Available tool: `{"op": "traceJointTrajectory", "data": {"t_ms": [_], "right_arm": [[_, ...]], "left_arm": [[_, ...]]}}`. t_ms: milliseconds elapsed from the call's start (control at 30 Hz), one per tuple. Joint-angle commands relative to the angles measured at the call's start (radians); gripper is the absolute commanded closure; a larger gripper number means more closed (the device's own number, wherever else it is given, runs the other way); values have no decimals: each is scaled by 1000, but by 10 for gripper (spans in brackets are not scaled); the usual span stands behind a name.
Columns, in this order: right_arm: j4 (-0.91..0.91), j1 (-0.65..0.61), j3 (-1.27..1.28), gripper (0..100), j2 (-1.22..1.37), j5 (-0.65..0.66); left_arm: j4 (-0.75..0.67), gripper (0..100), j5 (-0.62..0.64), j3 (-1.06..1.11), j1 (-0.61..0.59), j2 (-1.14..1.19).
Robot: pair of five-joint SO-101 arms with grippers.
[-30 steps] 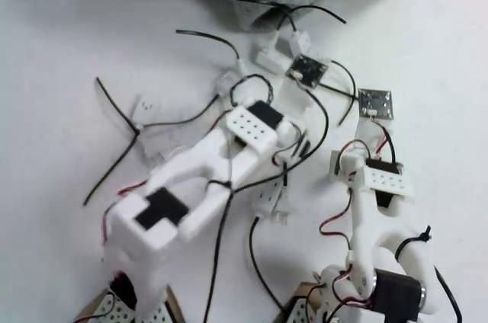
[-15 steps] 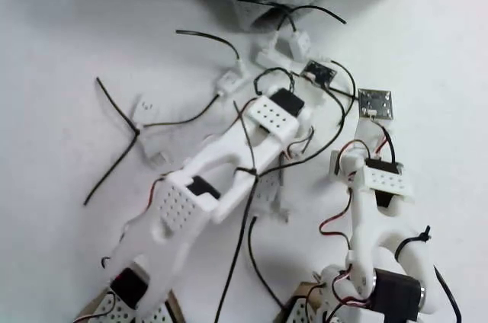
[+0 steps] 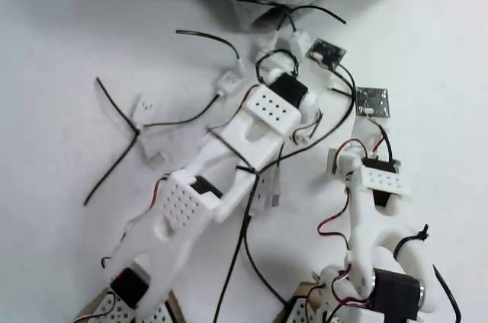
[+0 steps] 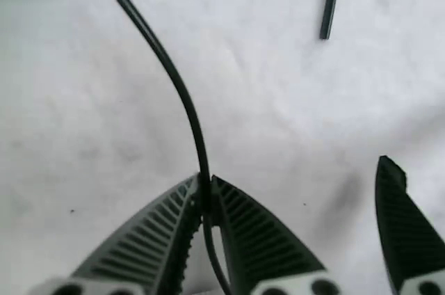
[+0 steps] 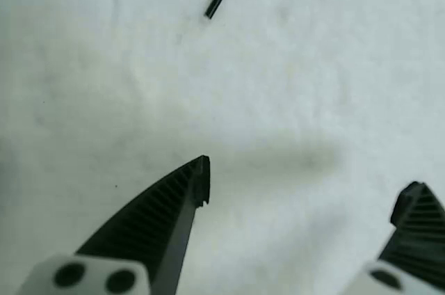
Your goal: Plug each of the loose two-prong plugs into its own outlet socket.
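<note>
Left arm (image 3: pixel 229 155) has stretched out over the table (image 3: pixel 61 49), left fingers (image 4: pixel 195 194) pinched on a black cable (image 4: pixel 182 93).
Over the last second the left arm has pushed away from its base toward the far plugs (image 3: pixel 299 39); the right arm (image 3: pixel 366 209) has barely moved, with the right fingers (image 5: pixel 174 204) spread wide over bare table and a loose cable end (image 5: pixel 208 13) ahead of them. I judge the left arm is hauling a plug by its cable and nothing is seated yet. The socket (image 3: pixel 145 107) lies well off to the side of the left fingers. The left wrist view shows the pinch, the cable's cut tip ahead of the fingers, and a dark ribbed piece (image 4: pixel 403 232) off to one side; I cannot tell what it is. The high view hides the pinch under the arm but shows the plugs and socket.
</note>
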Motion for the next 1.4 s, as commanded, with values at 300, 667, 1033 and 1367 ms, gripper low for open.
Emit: {"op": "traceJointTrajectory", "data": {"t_ms": [300,667,1033,1367], "right_arm": [[-15,-7,-35,598,-4,-5],[-15,-5,-35,598,-4,-2],[-15,-7,-35,598,-4,-2],[-15,-7,-34,598,-4,0]], "left_arm": [[244,978,-153,-466,-268,-18],[244,978,-344,-388,-605,-16],[244,977,-701,-155,-842,-16],[239,977,-924,-161,-1122,-12]]}}
